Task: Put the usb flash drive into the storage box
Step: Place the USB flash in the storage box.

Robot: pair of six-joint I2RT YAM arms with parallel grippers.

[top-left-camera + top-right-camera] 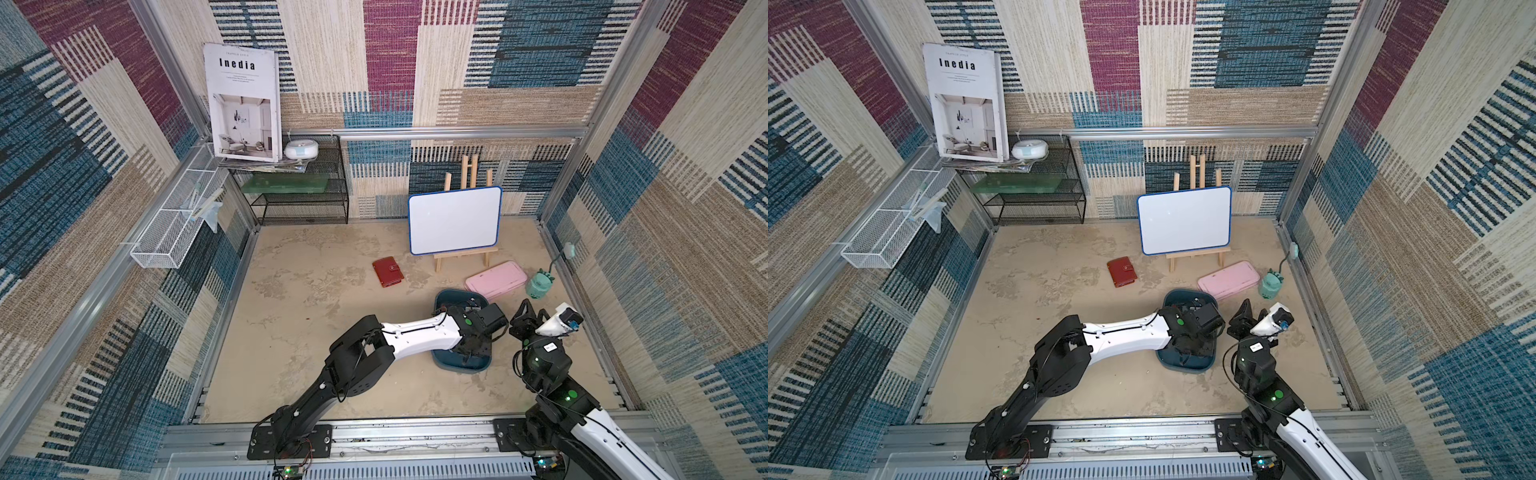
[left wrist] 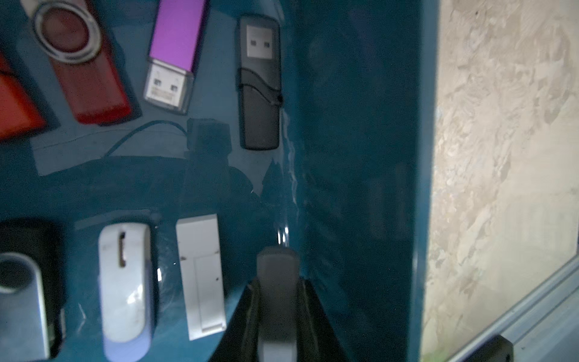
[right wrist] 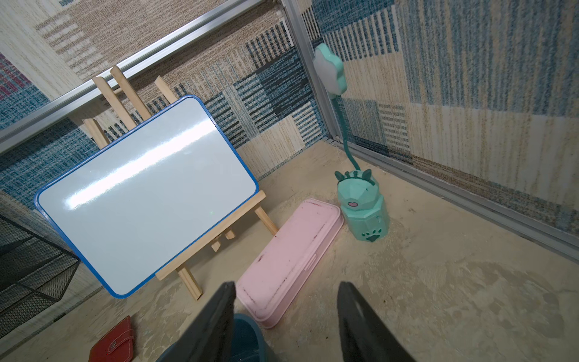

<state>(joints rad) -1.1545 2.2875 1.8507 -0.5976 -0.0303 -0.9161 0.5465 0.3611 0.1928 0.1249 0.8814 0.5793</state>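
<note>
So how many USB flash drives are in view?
8: grey drive in the left tool; red, purple, black, white, lavender, black-silver drives on the storage box floor; orange one cut off. More may be hidden.

A: Left arm (image 1: 419, 334)?
B: White shell, black joints; thin black cable running along the white; green round sticker at its 3 o'clock end.
A: Right arm (image 1: 544, 365)?
B: Same black and white; green sticker, white label, looping black cable. Right end effector (image 3: 286, 285): flat black fingers (image 3: 216, 316).
</note>
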